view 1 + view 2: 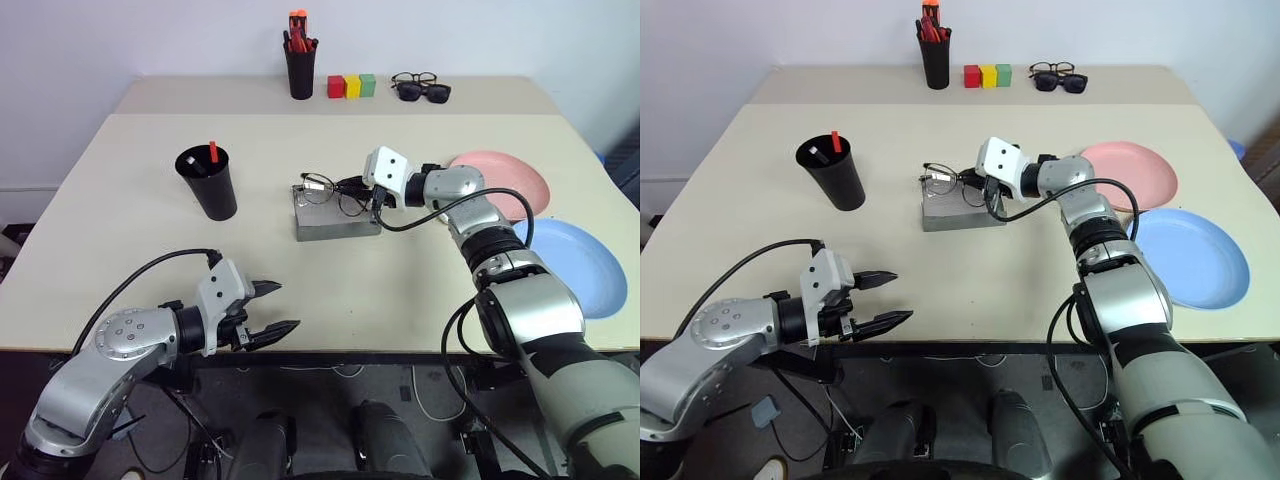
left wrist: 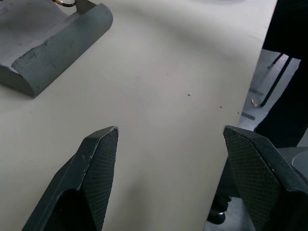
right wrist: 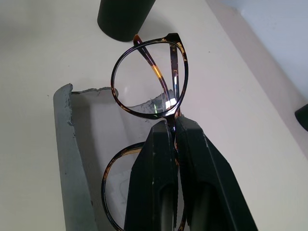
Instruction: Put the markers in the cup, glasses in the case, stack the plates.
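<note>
The glasses (image 1: 322, 188) hang just above the open grey case (image 1: 335, 224) at mid-table. My right gripper (image 1: 357, 190) is shut on them; the right wrist view shows its fingers (image 3: 159, 159) pinching the bridge of the glasses (image 3: 149, 77) over the case (image 3: 67, 144). The black cup (image 1: 208, 184) stands to the left with two markers in it, a red-capped one (image 1: 212, 150) and a white one (image 1: 195, 166). The pink plate (image 1: 510, 180) and the blue plate (image 1: 585, 265) lie side by side on the right. My left gripper (image 1: 272, 312) is open and holds nothing at the table's front edge.
At the back of the table stand a black pen holder (image 1: 300, 65) with red and orange pens, three coloured blocks (image 1: 351, 86) and dark sunglasses (image 1: 422, 88). The table's front edge (image 1: 400, 350) runs just beyond my left gripper.
</note>
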`<action>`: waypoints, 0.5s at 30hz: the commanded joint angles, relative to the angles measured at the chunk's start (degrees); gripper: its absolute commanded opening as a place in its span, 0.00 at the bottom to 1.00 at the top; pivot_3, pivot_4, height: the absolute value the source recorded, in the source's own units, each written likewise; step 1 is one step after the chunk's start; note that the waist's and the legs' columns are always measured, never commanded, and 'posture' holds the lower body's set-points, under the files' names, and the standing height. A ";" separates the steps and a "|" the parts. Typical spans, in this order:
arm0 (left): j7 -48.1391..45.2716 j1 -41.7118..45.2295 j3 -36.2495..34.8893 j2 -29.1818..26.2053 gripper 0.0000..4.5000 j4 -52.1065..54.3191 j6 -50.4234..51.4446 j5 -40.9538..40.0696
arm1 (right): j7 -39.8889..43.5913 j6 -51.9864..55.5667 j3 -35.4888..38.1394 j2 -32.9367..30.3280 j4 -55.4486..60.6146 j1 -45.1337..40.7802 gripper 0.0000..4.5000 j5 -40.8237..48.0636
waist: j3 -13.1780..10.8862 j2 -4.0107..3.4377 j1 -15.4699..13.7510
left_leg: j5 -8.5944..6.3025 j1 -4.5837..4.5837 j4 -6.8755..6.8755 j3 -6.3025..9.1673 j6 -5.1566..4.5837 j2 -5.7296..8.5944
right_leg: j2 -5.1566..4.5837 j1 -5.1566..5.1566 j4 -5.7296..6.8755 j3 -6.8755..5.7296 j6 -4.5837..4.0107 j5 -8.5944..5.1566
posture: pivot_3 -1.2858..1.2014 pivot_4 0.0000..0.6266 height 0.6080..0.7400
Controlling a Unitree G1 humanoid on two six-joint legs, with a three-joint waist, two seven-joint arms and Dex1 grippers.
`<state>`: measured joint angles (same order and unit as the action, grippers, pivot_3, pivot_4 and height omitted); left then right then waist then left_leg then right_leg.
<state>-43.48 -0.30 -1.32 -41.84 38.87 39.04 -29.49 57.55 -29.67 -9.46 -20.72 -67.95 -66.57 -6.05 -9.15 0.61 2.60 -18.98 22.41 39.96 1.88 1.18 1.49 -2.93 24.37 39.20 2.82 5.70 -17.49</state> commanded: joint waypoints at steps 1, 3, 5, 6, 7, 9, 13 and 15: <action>0.86 0.07 -1.90 -0.15 0.79 2.47 -0.14 -1.24 | -2.80 -2.82 0.17 0.55 -0.35 -1.77 0.02 -1.24 | 0.00 0.00 0.03 | 0.00 0.00 0.00 0.00 0.00 0.00 | 0.00 0.00 0.00 0.00 0.00 0.00 | 0.52 0.24 1.00; 1.20 0.11 -1.94 -0.17 0.79 2.49 -0.11 -1.34 | -4.39 -3.43 -0.16 0.80 -0.94 -1.32 0.02 -2.23 | 0.00 0.00 0.06 | 0.00 0.00 0.00 0.00 0.00 0.00 | 0.00 0.00 0.00 0.00 0.00 0.00 | 0.52 0.24 1.00; 1.51 0.18 -1.96 -0.26 0.79 2.46 -0.11 -1.48 | -5.37 -3.66 -0.32 0.97 -1.48 -1.09 0.02 -3.00 | 0.00 -0.01 0.09 | 0.00 0.00 0.00 0.00 0.01 0.00 | 0.01 0.00 0.00 0.00 0.00 0.00 | 0.52 0.24 1.00; 1.66 0.19 -1.99 -0.32 0.79 2.47 -0.11 -1.57 | -5.39 -3.74 -0.63 0.89 -1.74 -0.94 0.02 -3.54 | 0.00 -0.01 0.09 | 0.01 0.00 0.00 0.00 0.01 0.00 | 0.01 0.00 0.00 0.00 0.00 0.00 | 0.52 0.24 1.00; 1.77 0.02 -2.12 -0.45 0.79 2.56 -0.16 -1.62 | -6.06 -4.81 -1.37 0.62 -1.83 -0.61 0.02 -4.61 | -0.01 -0.01 0.09 | 0.01 0.00 0.00 0.00 0.01 0.00 | 0.01 0.00 0.00 0.00 0.00 0.00 | 0.52 0.24 1.00; 1.82 -0.40 -2.46 -0.70 0.79 2.72 -0.30 -1.77 | -5.73 -5.01 -1.64 0.54 -2.05 -0.07 0.02 -5.07 | -0.01 -0.01 0.09 | 0.01 0.00 0.00 0.00 0.01 0.00 | 0.01 0.00 0.00 0.00 0.00 0.00 | 0.52 0.24 1.00; 2.09 -0.36 -2.55 -0.92 0.79 2.53 -0.44 -1.75 | -5.51 -5.79 -2.28 0.31 -2.23 1.03 0.02 -6.20 | -0.01 -0.01 0.09 | 0.01 0.00 0.00 0.00 0.01 0.00 | 0.02 0.00 0.00 0.00 0.00 0.00 | 0.52 0.24 1.00; 2.20 -0.06 -2.66 -0.85 0.79 2.37 -0.50 -1.78 | -4.15 -5.84 -2.57 0.14 -2.04 1.70 0.08 -6.41 | -0.01 -0.01 0.07 | 0.01 0.00 0.00 0.00 0.01 0.00 | 0.01 0.00 0.00 0.00 0.00 0.00 | 0.52 0.24 1.00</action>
<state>-41.36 -0.81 -2.58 -42.30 39.19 39.33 -30.62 52.65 -34.37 -12.13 -20.21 -70.29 -64.70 -12.70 -9.16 0.60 2.67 -18.97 22.41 39.95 1.88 1.19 1.49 -2.92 24.37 39.20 2.82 5.70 -17.49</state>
